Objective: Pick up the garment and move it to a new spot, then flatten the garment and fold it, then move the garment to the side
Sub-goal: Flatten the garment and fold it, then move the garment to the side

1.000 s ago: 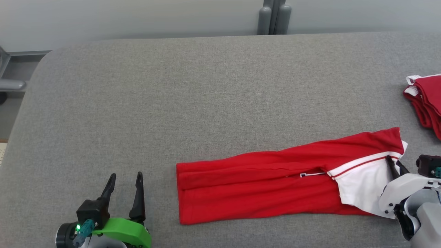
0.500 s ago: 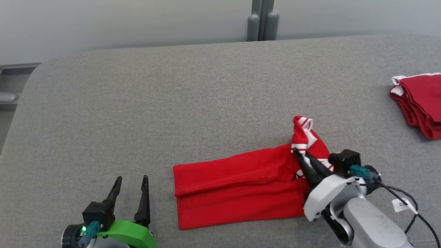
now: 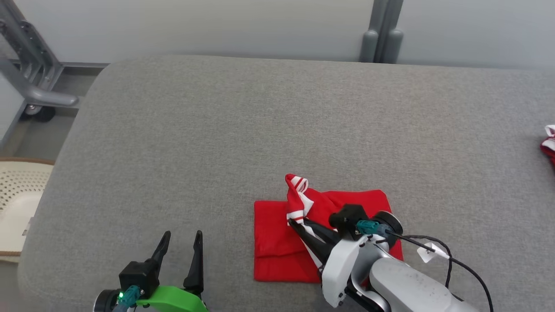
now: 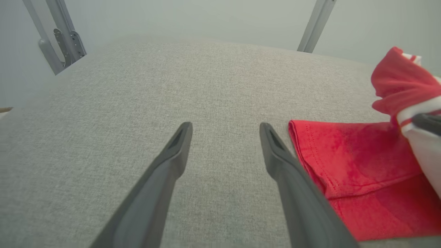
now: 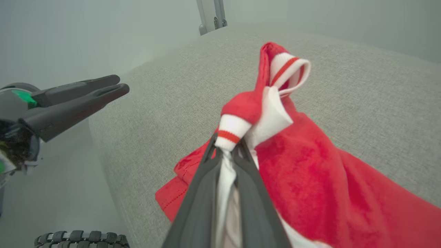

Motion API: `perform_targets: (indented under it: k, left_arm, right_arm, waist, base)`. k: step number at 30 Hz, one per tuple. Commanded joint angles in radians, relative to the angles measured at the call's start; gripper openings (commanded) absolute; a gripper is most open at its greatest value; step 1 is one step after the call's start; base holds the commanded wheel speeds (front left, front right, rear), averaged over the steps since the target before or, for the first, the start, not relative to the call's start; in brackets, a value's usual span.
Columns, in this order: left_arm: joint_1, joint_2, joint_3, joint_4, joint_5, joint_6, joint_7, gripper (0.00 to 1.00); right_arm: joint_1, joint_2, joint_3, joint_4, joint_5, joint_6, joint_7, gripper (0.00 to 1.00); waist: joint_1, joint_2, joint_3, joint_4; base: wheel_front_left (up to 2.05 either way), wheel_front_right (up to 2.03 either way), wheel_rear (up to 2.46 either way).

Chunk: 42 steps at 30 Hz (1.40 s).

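My right jaws are clenched on a bunch of the garment (image 3: 273, 242), low and right of centre in the head view. The two dark fingers (image 3: 313, 241) pinch white cloth beside a red-and-white striped cuff (image 3: 298, 184), and that bunch stands up above the rest. In the right wrist view the fingers (image 5: 201, 196) lie close together with white cloth squeezed between them. There the cuff (image 5: 289, 69) curls over past the tips, and the garment (image 5: 310, 172) spreads red toward the lower right. The rest of it lies flat and doubled on the grey surface (image 3: 217, 143) as a rough red rectangle. My left jaws are released and hold nothing, fingers (image 3: 196, 260) spread at the lower left of the head view. In the left wrist view those fingers (image 4: 172, 162) point across the surface (image 4: 137, 86), and the garment (image 4: 344, 172) has its hemmed edge just beside the right-hand one. At the right edge of the head view, well apart, lies another red cloth (image 3: 548, 147).
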Motion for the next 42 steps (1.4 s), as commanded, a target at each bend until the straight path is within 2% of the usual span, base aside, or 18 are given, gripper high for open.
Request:
perform_targets:
  k: [1, 2, 3, 4, 7, 10, 17, 19, 28, 37, 38, 39, 40, 42]
  left_arm:
    - [0.011, 0.003, -0.001, 0.001, -0.004, 0.004, 0.000, 1.00]
    - [0.012, 0.003, -0.004, 0.001, -0.004, 0.005, 0.000, 1.00]
    - [0.014, 0.003, -0.006, 0.001, -0.006, 0.005, 0.000, 1.00]
    - [0.015, 0.003, -0.006, 0.001, -0.006, 0.006, 0.000, 1.00]
    - [0.020, 0.003, 0.006, -0.005, -0.008, 0.011, 0.000, 1.00]
    - [0.028, 0.003, 0.019, -0.007, -0.010, 0.017, 0.000, 1.00]
    - [0.013, 0.003, 0.030, -0.021, -0.005, 0.022, 0.000, 1.00]
    - [0.010, 0.003, 0.031, -0.023, -0.005, 0.021, 0.000, 1.00]
    - [-0.002, 0.003, 0.018, -0.032, 0.000, 0.018, 0.000, 1.00]
    - [-0.003, 0.003, 0.013, -0.031, 0.008, 0.019, 0.000, 1.00]
    - [-0.004, 0.003, 0.013, -0.031, 0.008, 0.019, 0.000, 1.00]
    - [-0.005, 0.003, 0.012, -0.032, 0.009, 0.019, 0.000, 1.00]
    - [-0.006, 0.003, 0.013, -0.032, 0.010, 0.018, 0.000, 1.00]
    - [-0.008, 0.003, 0.014, -0.035, 0.013, 0.018, 0.000, 1.00]
  right_arm:
    - [-0.013, 0.006, 0.006, 0.022, 0.004, 0.000, -0.003, 0.00]
    - [-0.021, 0.015, 0.011, 0.049, 0.005, 0.000, -0.008, 0.00]
    - [-0.028, 0.027, 0.004, 0.075, 0.018, 0.000, -0.017, 0.23]
    - [-0.040, 0.034, 0.000, 0.102, 0.018, 0.000, -0.024, 1.00]
    - [-0.064, 0.064, 0.000, 0.126, 0.059, 0.000, -0.063, 1.00]
    - [-0.076, 0.049, -0.038, 0.103, 0.090, -0.001, -0.080, 1.00]
    - [0.034, -0.035, -0.294, 0.028, 0.072, -0.001, -0.083, 1.00]
    - [0.076, -0.056, -0.327, 0.029, 0.063, 0.000, -0.083, 1.00]
    - [0.206, -0.081, -0.342, 0.073, 0.093, 0.000, -0.083, 1.00]
    - [0.173, -0.020, -0.370, 0.241, 0.049, -0.001, -0.081, 1.00]
    - [0.163, -0.014, -0.371, 0.263, 0.046, -0.001, -0.080, 0.82]
    - [0.155, -0.008, -0.366, 0.280, 0.040, 0.000, -0.079, 0.21]
    - [0.145, -0.002, -0.368, 0.287, 0.039, 0.000, -0.079, 0.00]
    - [0.129, 0.001, -0.378, 0.293, 0.029, -0.001, -0.080, 0.00]
  waist:
    - [0.0000, 0.0000, -0.005, 0.057]
    - [0.0000, 0.0000, -0.004, 0.069]
    - [0.0000, 0.0000, -0.002, 0.078]
    - [0.0000, 0.0000, 0.000, 0.084]
    - [0.0000, 0.0000, 0.006, 0.082]
    - [0.0000, 0.0000, 0.005, 0.059]
    - [0.0000, 0.0000, 0.006, 0.000]
    - [0.0000, 0.0000, 0.007, -0.007]
    - [0.0000, 0.0000, 0.019, 0.003]
    - [0.0000, 0.0000, 0.025, 0.039]
    - [0.0000, 0.0000, 0.025, 0.041]
    - [0.0000, 0.0000, 0.025, 0.043]
    - [0.0000, 0.0000, 0.025, 0.044]
    - [0.0000, 0.0000, 0.024, 0.042]
  base:
    - [0.00, 0.00, 0.00]
    - [0.00, 0.00, 0.00]
    - [0.00, 0.00, 0.00]
    - [0.00, 0.00, 0.00]
    - [0.00, 0.00, 0.00]
    - [0.00, 0.00, 0.00]
    - [0.00, 0.00, 0.00]
    - [0.00, 0.00, 0.00]
    - [0.00, 0.00, 0.00]
    - [0.00, 0.00, 0.00]
    - [0.00, 0.00, 0.00]
    - [0.00, 0.00, 0.00]
    - [0.00, 0.00, 0.00]
    - [0.00, 0.00, 0.00]
